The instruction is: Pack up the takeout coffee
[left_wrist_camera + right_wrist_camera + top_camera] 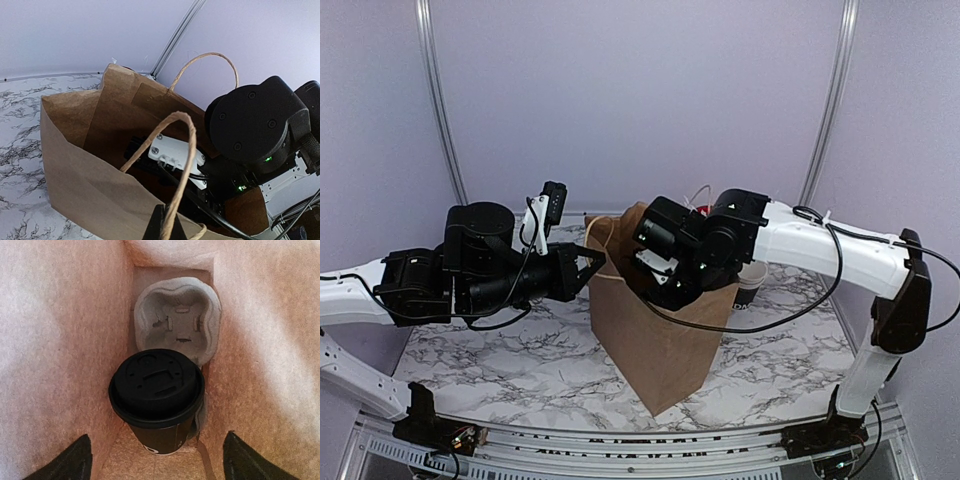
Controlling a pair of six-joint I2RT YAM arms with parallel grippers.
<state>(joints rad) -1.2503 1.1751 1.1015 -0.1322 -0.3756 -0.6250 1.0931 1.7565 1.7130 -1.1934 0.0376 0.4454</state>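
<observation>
The right hand (156, 436) is down inside the brown paper bag (660, 345), with its two dark fingers (75, 460) spread wide at the lower left and lower right corners of the right wrist view. They hold nothing and touch nothing; the bag's walls rise close on either side.

Between the fingers and a little above them, in the centre of that view, stands the takeout coffee (156, 385), upright near the bottom of the bag with its round black lid on. It stands in front of a grey moulded-pulp cup carrier (177, 322), and one of the carrier's pockets lies bare in the upper middle of the frame.

In the top view the left hand (590, 262) is at the bag's upper left rim. The left wrist view shows two dark fingers (156, 225) at the bottom edge, with the bag's twine handle (180, 150) arching up and running down between them. That hand is clamped on the handle.

The bag stands in the centre of the marbled tabletop (520, 360), its mouth filled by the right arm's wrist. Right of the bag, partly hidden behind that arm, is another black cup (751, 285).

There are white marks low on the coffee's side and on the other cup, too small to read.
</observation>
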